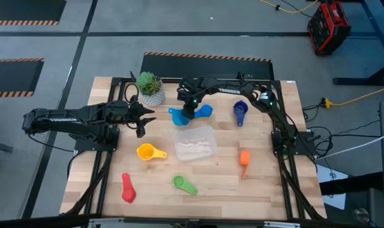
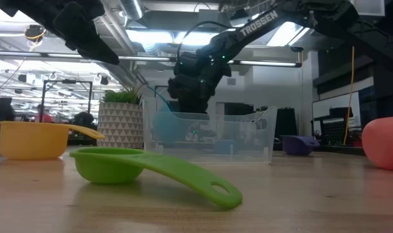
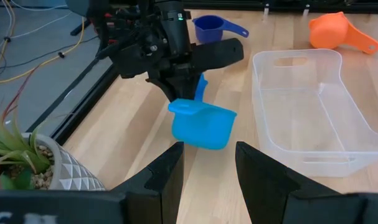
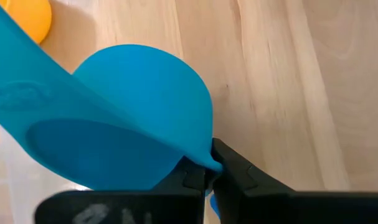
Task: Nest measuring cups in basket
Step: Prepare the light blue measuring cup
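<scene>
Measuring cups lie scattered over the wooden table [image 1: 116, 190], and the light blue cup [image 1: 176, 116] hangs clamped by its rim in the right gripper [image 1: 189, 115], just beyond the far edge of the clear basket [image 1: 195, 143] near the table's middle. Carrying it over the basket's open centre and lowering it before release, bowl upward, would likely leave room for the smaller cups to nest. The left gripper [image 1: 143, 120], fingers apart and empty, waits near the potted plant [image 1: 151, 87] toward the far left corner.
</scene>
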`<control>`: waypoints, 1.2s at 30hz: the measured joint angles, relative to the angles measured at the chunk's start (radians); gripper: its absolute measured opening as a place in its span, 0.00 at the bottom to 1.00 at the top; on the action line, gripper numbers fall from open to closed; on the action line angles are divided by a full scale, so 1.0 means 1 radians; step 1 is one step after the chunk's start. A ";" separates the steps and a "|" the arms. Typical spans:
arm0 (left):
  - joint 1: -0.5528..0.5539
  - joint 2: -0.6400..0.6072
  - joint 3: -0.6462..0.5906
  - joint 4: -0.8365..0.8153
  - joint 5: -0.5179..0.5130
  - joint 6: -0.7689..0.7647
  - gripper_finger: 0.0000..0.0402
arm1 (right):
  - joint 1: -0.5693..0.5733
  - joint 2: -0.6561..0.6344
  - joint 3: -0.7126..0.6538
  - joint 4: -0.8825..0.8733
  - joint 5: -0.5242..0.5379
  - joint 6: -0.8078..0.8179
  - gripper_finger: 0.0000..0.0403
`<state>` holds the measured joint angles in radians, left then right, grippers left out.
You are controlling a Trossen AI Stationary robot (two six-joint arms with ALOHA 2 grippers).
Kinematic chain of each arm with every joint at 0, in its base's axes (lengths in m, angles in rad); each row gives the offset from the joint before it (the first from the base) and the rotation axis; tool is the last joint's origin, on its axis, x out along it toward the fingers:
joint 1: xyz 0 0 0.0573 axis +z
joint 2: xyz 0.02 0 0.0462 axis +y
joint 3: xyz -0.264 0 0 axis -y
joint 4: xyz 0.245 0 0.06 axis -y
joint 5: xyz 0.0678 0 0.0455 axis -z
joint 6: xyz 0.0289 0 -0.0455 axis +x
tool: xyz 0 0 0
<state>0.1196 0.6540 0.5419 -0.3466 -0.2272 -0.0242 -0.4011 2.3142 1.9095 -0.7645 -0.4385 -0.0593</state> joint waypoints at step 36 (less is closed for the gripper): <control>0.048 0.206 0.000 0.119 -0.096 -0.556 0.34 | 0.005 0.002 -0.002 -0.026 0.028 0.005 0.05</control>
<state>0.1679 0.8597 0.5419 -0.2277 -0.3232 -0.5807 -0.3962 2.3165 1.9076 -0.7902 -0.4103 -0.0540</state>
